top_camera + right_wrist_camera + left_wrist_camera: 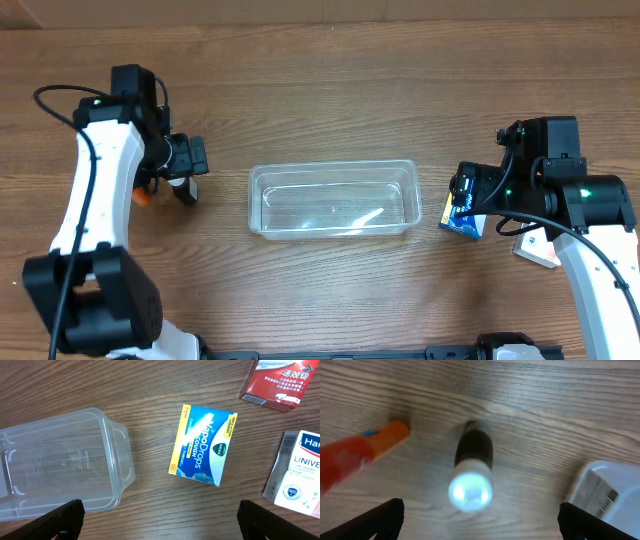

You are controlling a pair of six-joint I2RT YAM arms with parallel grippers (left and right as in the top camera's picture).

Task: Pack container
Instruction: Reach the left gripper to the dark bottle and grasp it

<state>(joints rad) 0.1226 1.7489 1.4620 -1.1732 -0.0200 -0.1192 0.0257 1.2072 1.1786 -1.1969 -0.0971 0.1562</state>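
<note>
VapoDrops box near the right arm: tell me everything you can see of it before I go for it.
The VapoDrops box is a small flat carton, cardboard by its look, blue on its face with a yellow band along one long side. It looks closed and undamaged. It lies face up on the wooden table, slightly askew, to the right of the clear container, with bare wood between them. Nothing touches it; the open right gripper hangs above it.

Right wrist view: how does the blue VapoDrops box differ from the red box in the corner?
The VapoDrops box is blue with a yellow edge; the red box carries white Chinese characters. The VapoDrops box shows whole, the red box is cut off by the frame. Both lie flat on the wooden table.
</note>
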